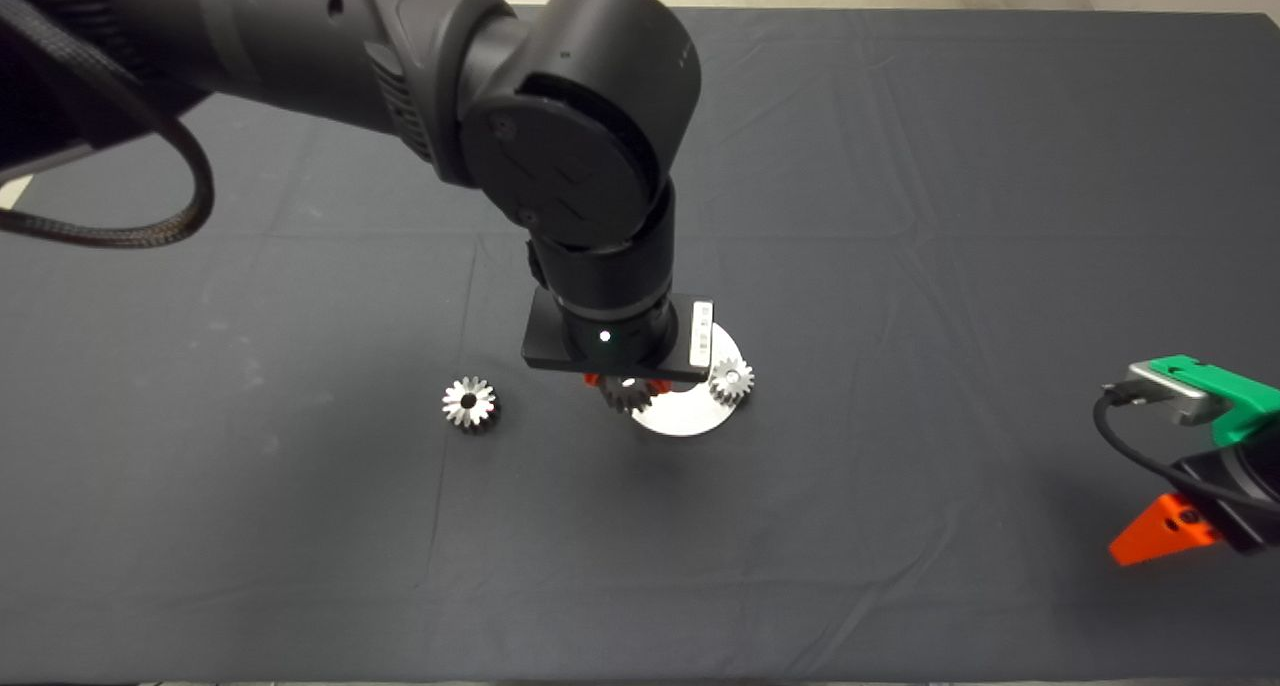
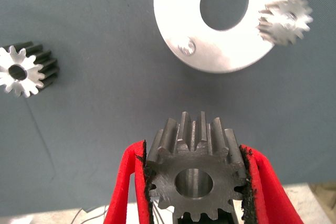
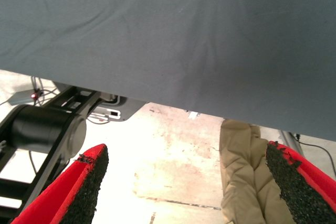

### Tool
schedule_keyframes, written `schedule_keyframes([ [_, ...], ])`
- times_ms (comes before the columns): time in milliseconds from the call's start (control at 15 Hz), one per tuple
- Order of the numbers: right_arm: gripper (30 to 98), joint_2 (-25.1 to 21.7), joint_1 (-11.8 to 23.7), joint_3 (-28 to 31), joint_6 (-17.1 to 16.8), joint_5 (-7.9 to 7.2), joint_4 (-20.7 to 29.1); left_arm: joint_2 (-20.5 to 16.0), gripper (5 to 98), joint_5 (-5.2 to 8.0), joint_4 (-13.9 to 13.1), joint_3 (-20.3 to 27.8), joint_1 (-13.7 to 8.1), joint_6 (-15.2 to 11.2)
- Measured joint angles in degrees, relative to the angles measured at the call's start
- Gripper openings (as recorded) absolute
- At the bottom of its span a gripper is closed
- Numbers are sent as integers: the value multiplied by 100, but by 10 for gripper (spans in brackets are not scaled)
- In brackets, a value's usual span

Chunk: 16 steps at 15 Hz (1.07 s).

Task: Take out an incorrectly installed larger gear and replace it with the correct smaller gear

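the left gripper (image 2: 195, 182) clamps a gear (image 2: 194, 169), seemingly the larger gear, just above the mat (image 1: 900, 216) beside the silver disc (image 2: 210, 51). a smaller gear (image 2: 285, 20) sits on the disc's rim, another gear (image 2: 22, 69) lies well apart. the right gripper (image 3: 189, 182) waits spread at the mat's edge.

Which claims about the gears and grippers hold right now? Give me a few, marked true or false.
1. The left gripper is clamped on a gear. True.
2. The right gripper holds a gear too. False: it is open and empty, parked at the mat's right edge.
3. A second gear sits at the silver disc's rim. True.
4. The third gear lies on the disc. False: it lies on the mat, apart from the disc.
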Motion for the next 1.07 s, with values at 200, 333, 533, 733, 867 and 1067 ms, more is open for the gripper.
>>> schedule_keyframes([
  [200, 792, 0, 0, 0, -6, 3, -41, 181, 254, -24, 239, -217, 330, 89],
  [333, 792, -30, -17, 0, -20, -4, -54, 195, 256, -27, 384, -288, 427, 154],
  [533, 792, -29, -15, 0, -22, 0, -69, 190, 254, -8, 626, -382, 668, 251],
  [733, 792, -32, -15, 0, -22, 2, -80, 196, 254, -22, 880, -559, 875, 454],
  [867, 792, -32, -15, 0, -22, 2, -85, 207, 251, -22, 1043, -722, 1004, 623],
  [1067, 792, -32, -15, 0, -22, 0, -88, 207, 251, -22, 1140, -901, 1100, 783],
])
